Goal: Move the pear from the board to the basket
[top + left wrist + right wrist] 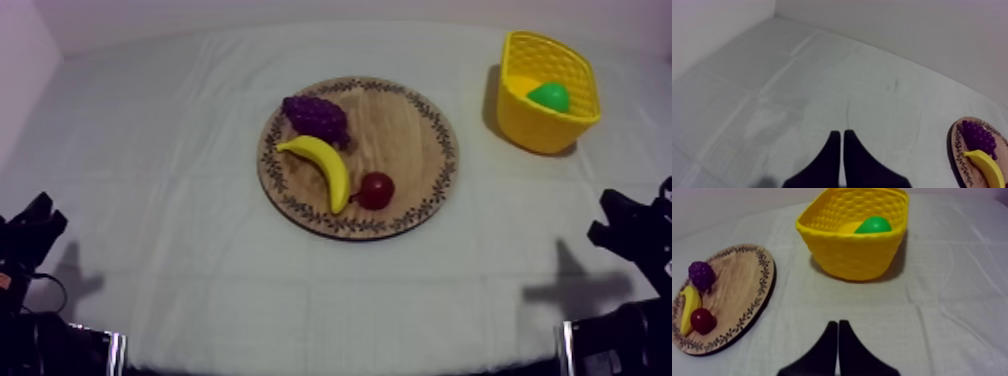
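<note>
Pear (549,96) sits inside yellow basket (545,130) at far right of cloth (180,200), only its rounded green top above the rim, long axis and pointing can't tell; left gripper (839,134) and right gripper (837,323) both closed together, gripping nothing

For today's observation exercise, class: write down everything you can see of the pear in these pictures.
The pear is bright green, smooth and slightly glossy, like moulded plastic. It lies inside the yellow basket, which stands at the robot's right side, apart from the wooden board. Its rounded upper part rises above the rim; the rest is hidden by the basket's wall, so its stem and exact pose cannot be told. As far as can be seen, nothing but the basket touches it.
</note>
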You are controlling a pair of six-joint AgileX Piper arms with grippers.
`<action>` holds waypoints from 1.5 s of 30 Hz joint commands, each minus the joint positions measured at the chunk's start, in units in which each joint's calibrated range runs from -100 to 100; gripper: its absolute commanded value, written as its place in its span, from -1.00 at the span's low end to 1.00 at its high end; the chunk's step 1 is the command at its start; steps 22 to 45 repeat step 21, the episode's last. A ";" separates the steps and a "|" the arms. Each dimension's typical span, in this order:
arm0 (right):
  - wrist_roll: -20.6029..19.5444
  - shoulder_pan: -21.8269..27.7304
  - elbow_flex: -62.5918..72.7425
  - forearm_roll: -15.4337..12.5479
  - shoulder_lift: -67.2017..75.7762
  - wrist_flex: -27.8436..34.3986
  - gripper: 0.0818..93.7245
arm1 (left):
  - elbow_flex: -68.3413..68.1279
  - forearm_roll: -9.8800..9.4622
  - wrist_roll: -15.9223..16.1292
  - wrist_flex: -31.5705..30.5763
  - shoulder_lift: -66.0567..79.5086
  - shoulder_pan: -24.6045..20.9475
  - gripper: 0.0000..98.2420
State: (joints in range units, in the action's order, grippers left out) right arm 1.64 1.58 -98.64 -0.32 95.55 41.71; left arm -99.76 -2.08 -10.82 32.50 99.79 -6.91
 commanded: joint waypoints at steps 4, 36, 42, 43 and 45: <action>6.94 -1.07 -0.94 -0.60 0.03 -3.83 -0.99 | -0.02 0.00 0.00 0.00 0.04 -0.01 -1.00; 9.51 -1.35 -1.13 -0.73 0.03 -4.45 -0.99 | -0.02 0.00 0.00 0.00 0.04 -0.01 -1.00; 9.51 -1.35 -1.13 -0.73 0.03 -4.45 -0.99 | -0.02 0.00 0.00 0.00 0.04 -0.01 -1.00; 9.51 -1.35 -1.13 -0.73 0.03 -4.45 -0.99 | -0.02 0.00 0.00 0.00 0.04 -0.01 -1.00; 9.51 -1.35 -1.13 -0.73 0.03 -4.45 -0.99 | -0.02 0.00 0.00 0.00 0.04 -0.01 -1.00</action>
